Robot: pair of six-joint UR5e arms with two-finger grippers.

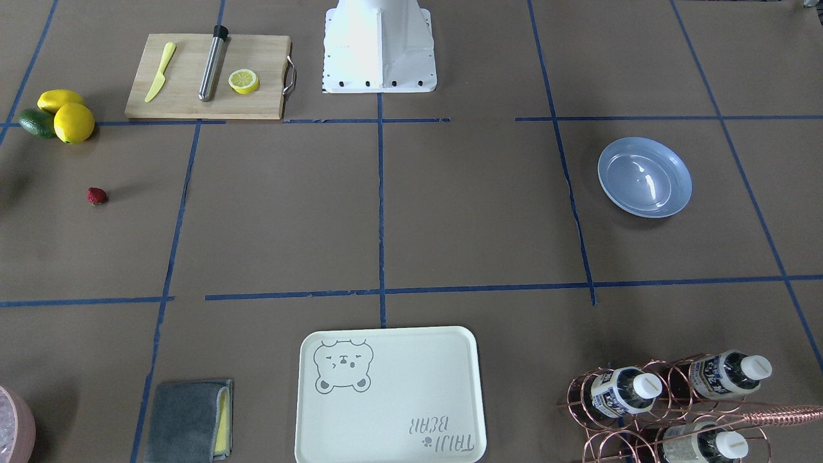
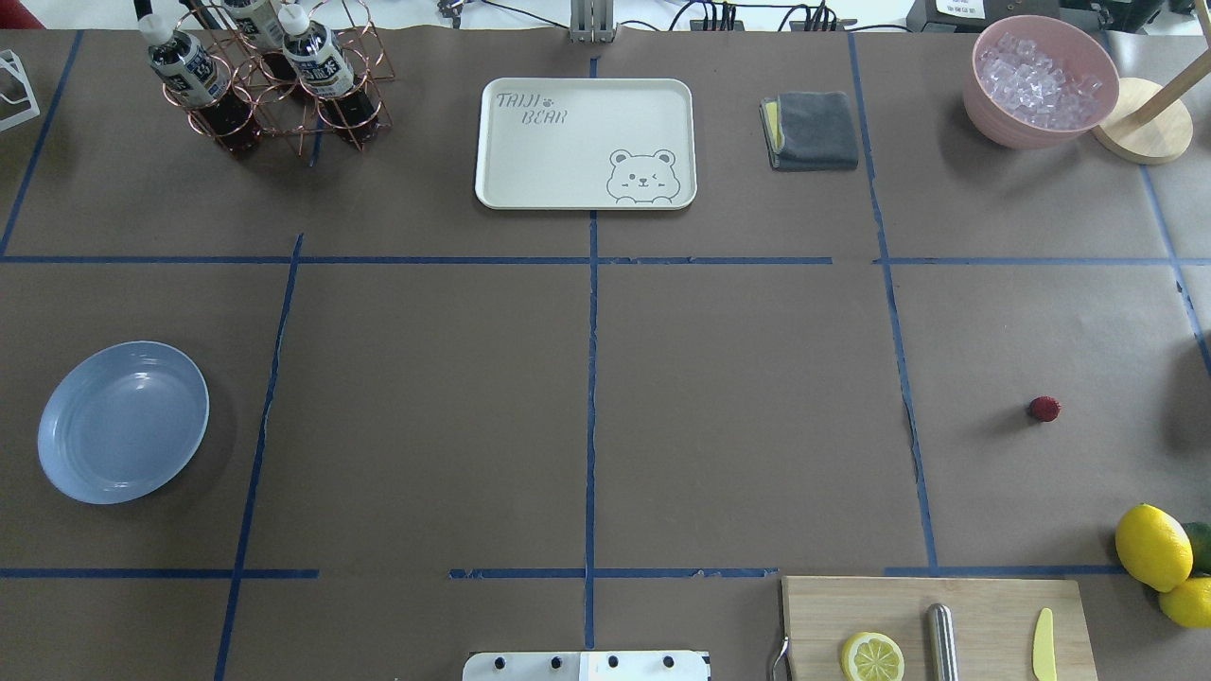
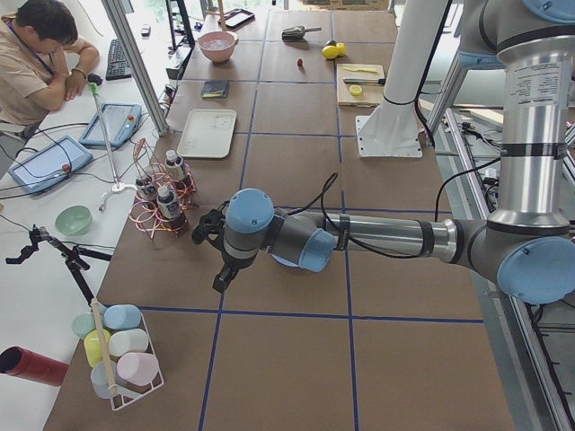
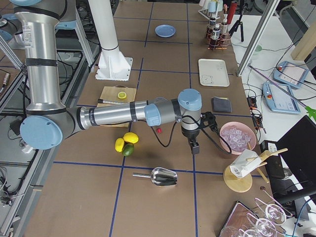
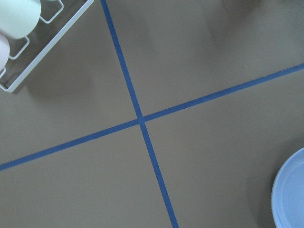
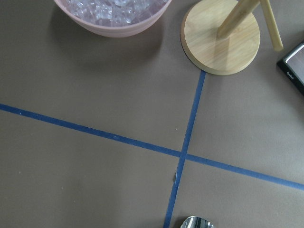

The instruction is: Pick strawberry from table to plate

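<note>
I am at the very start. On the wide table nothing looks picked up, so the step in hand is the reach for the berry. The right gripper hangs pointing down over the table's right part. Only the side view shows it, so I cannot tell whether its jaws stand apart or together, and the same goes for the left gripper. The strawberry lies on the bare paper near the right jaws, inward of them toward the table's middle, and well apart from the lemons. I judge the right arm the one to take it. I would have the jaws spread, centre them over the berry, come straight down and close gently, since so small and round a thing could roll or squirt out sideways. As for containers, the tray sits well apart from both sets of jaws and is empty. The wire rack, beyond the left jaws, holds bottles. The plate lies right across the table from the right jaws and close by the left ones, and it holds nothing. The pink bowl, just beyond the right jaws on the side away from the robot's base, is full of ice.
</note>
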